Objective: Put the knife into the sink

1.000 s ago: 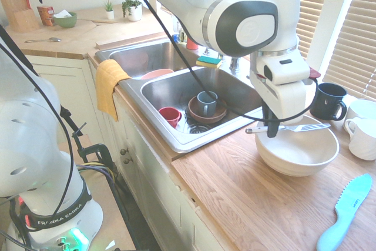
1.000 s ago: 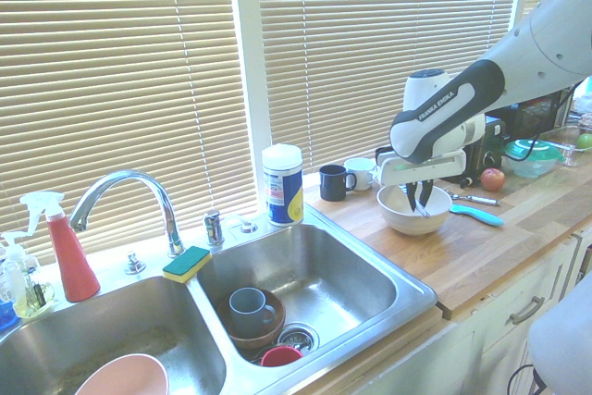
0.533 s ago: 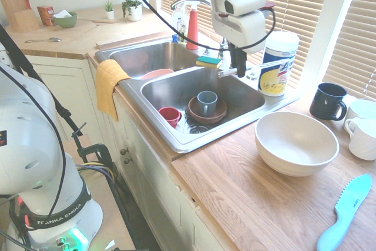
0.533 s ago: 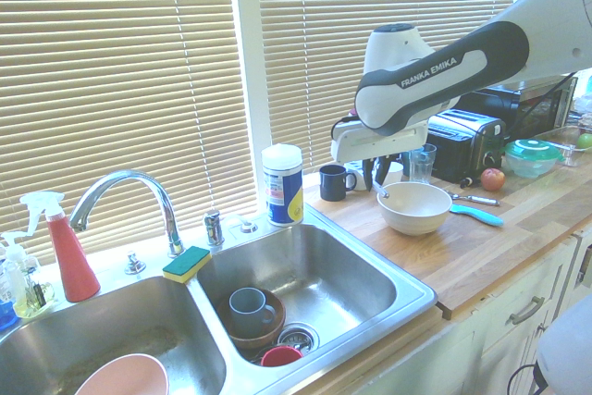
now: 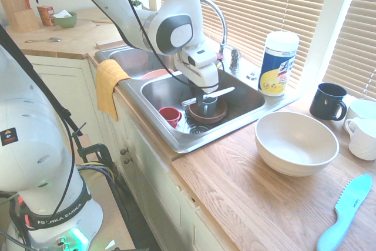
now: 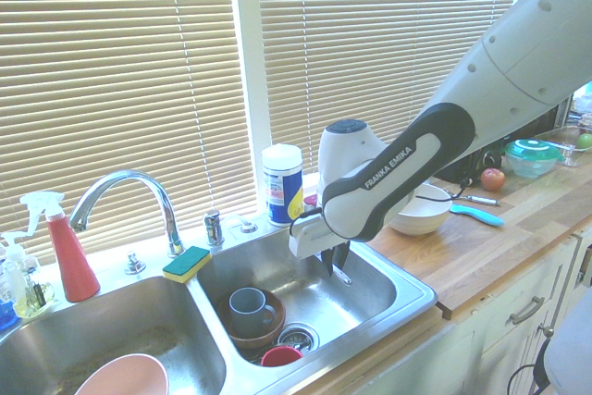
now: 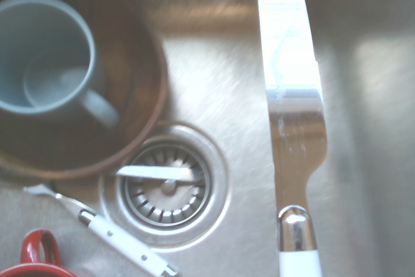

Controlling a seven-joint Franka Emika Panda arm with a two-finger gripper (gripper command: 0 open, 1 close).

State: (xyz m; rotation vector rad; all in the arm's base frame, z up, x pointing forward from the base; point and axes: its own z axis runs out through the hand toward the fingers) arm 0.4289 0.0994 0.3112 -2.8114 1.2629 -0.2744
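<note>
First exterior view, L to R: 1 green bowl (image 5: 64,20); 1 spoon (image 5: 47,40); 1 yellow towel (image 5: 110,86) over the counter edge; 1 steel sink (image 5: 147,113), 2 basins; 1 pink bowl (image 5: 155,74) in the far basin; near basin has 1 red mug (image 5: 170,116), 1 brown bowl (image 5: 216,114), 1 blue-grey mug (image 5: 207,107) in that bowl; gripper (image 5: 199,98) over the near basin, fingers closed on 1 knife (image 5: 222,92), white handle, metal blade; knife is above the basin floor, in the grip; then 1 wipes canister (image 5: 278,66), 1 large white bowl (image 5: 296,145), 1 black mug (image 5: 328,101), 2 white mugs (image 5: 363,138), 1 teal serrated knife (image 5: 346,213) on the counter.

Second exterior, L to R: 1 red spray bottle (image 6: 71,261); 1 faucet (image 6: 139,176); 1 green-yellow sponge (image 6: 187,264) by the divider; 1 apple (image 6: 492,179).

Wrist: 1 white-handled fork (image 7: 123,244) beside the drain (image 7: 170,205); 1 short strip of metal (image 7: 155,172) across the drain, can't tell what it belongs to.
</note>
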